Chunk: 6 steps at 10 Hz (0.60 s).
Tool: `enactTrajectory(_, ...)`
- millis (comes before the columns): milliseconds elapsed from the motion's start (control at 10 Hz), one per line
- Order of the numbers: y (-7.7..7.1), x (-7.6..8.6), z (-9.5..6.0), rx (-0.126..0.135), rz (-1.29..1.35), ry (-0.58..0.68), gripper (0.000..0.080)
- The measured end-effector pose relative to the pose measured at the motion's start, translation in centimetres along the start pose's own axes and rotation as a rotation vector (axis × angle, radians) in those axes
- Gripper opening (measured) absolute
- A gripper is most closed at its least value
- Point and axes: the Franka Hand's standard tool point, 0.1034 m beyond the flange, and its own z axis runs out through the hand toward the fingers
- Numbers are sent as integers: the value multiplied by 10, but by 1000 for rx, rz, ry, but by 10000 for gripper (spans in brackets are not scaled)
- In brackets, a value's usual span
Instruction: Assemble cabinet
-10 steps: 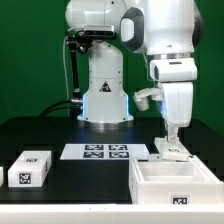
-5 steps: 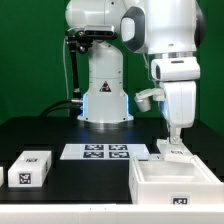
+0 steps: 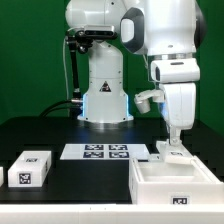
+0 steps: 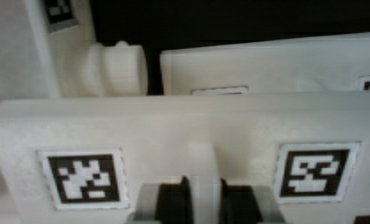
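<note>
The cabinet's large open white box body (image 3: 150,188) stands at the front on the exterior view's right. Just behind it lies a smaller white cabinet part (image 3: 171,152) with tags. My gripper (image 3: 173,140) points straight down onto that part. In the wrist view the part (image 4: 182,125) fills the foreground and shows two tags. My gripper (image 4: 196,205) has its dark fingers (image 4: 164,205) close together with the part's white edge between them. Another white panel (image 4: 271,68) and a round white knob (image 4: 114,65) lie beyond it.
A second white tagged block (image 3: 30,167) lies at the front on the exterior view's left. The marker board (image 3: 105,151) lies flat at the table's middle. The arm's base (image 3: 103,98) stands behind it, with a green wall at the back.
My gripper has shifted slightly and stays low over the small white part. Only that part has moved with it.
</note>
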Motion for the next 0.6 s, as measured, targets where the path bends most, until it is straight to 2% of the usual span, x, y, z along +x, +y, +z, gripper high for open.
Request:
enactTrajectory(200,27,1,-1,1,17,0,61)
enactTrajectory(400,46,-1,-1,-5,1,2,61)
enactTrajectory(600,50,-4,-1,-9,-30,6,61)
